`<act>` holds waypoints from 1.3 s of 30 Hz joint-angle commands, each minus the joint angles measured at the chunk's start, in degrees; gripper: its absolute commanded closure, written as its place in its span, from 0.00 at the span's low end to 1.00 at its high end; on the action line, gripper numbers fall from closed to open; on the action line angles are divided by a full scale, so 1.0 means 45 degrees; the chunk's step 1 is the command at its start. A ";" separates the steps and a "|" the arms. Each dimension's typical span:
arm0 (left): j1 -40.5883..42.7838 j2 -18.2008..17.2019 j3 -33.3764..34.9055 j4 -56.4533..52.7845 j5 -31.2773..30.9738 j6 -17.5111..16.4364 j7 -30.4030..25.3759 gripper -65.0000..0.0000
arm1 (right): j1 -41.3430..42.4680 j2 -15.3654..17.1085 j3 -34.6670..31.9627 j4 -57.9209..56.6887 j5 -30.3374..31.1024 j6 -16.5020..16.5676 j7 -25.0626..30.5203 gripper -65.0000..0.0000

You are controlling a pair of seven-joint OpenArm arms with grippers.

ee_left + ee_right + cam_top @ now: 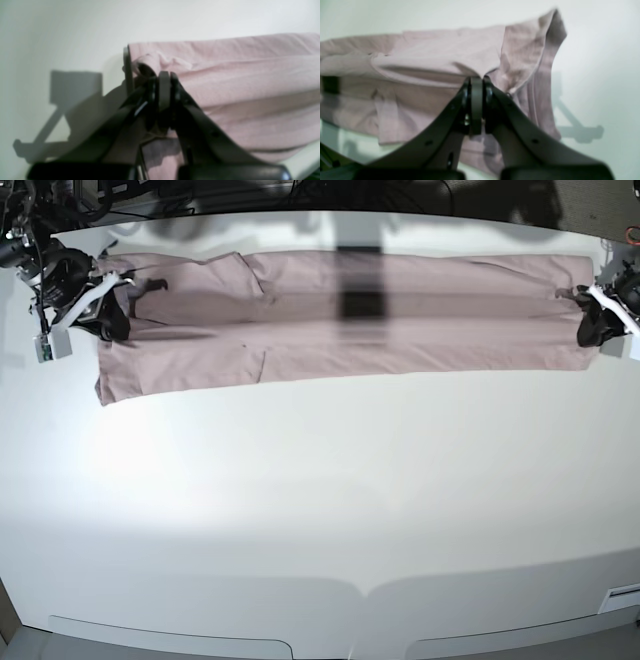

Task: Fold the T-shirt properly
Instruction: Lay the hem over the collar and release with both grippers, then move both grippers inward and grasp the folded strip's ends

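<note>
- Along the far edge of the table (320, 510), the T-shirt (400, 315) lies stretched into a long, narrow band, running almost from the left edge to the right edge.
- Left gripper (163, 82): jaws pressed together, pinching a fold of the T-shirt at the band's end near the table's far right corner; cloth bunches at the fingertips.
- Right gripper (477, 85): jaws pressed together, pinching the T-shirt at the band's end near the far left corner; cloth drapes down on both sides of the fingers.
- Front edge of the band lies flat on the table; the near half of the table carries nothing else.
</note>
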 commanded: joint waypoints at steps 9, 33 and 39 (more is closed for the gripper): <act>0.0359 -0.0471 -0.0102 0.0223 0.0058 0.0060 -0.0418 1.00 | -0.0578 -0.0865 0.0155 0.0185 -0.0894 0.0049 0.0622 1.00; 0.0359 -0.2113 -0.0097 0.0131 -0.2132 0.0060 0.1545 0.43 | 0.0345 -0.1355 0.0155 0.0185 -0.0714 0.0908 -0.0869 0.48; 0.0359 -0.2045 -0.0097 -0.0782 -0.3827 0.0060 0.2021 0.43 | 0.1394 -0.1389 0.0039 0.0185 0.1132 0.1370 -0.3614 0.48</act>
